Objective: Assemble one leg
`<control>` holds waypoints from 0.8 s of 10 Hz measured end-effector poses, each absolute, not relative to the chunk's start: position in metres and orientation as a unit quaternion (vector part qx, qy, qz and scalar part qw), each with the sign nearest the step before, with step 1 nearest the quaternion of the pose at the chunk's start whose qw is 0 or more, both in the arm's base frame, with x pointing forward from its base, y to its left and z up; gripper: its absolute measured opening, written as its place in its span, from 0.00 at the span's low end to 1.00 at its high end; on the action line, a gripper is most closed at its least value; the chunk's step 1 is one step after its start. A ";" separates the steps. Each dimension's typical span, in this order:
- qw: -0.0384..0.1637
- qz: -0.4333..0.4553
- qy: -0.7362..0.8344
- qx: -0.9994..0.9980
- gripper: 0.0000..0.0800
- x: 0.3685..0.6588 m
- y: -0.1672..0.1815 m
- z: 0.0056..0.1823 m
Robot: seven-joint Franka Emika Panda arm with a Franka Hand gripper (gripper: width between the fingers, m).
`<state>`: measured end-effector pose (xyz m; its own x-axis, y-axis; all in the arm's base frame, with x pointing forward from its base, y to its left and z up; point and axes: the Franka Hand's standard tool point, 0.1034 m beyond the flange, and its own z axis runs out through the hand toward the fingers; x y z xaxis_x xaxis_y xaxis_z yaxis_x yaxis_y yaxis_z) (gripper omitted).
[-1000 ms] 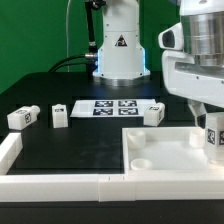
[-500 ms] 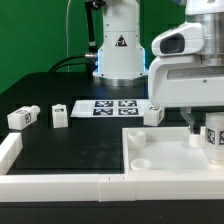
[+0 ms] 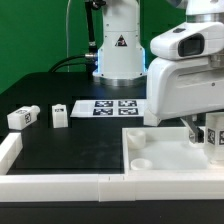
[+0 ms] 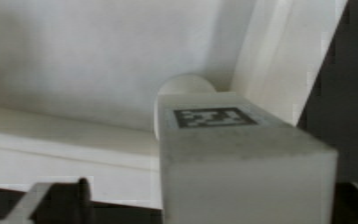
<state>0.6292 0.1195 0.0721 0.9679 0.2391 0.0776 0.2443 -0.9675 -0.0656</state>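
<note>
My gripper is open around a leg, a small white block with a black-and-white tag, over the right part of the large white tray-like piece with round sockets. In the wrist view the leg stands between my dark fingers, with a gap to the left one, tag facing the camera. Its far end points at a round socket beside the tray's raised wall. I cannot tell whether the leg touches the socket.
Two more legs lie on the black table at the exterior view's left. The marker board lies in front of the robot base. A white rail runs along the front edge.
My arm has turned the gripper but hardly moved it from its place. It now hides the leg that stood by the tray's far corner.
</note>
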 end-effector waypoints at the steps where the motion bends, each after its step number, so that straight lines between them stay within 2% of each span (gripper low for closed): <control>1: 0.037 -0.034 -0.122 -0.991 0.58 0.629 0.119 0.072; 2: 0.037 -0.034 -0.122 -0.991 0.37 0.629 0.119 0.072; 5: 0.039 -0.031 -0.080 -0.996 0.36 0.629 0.119 0.072; 8: 0.043 -0.018 0.130 -0.990 0.36 0.630 0.117 0.071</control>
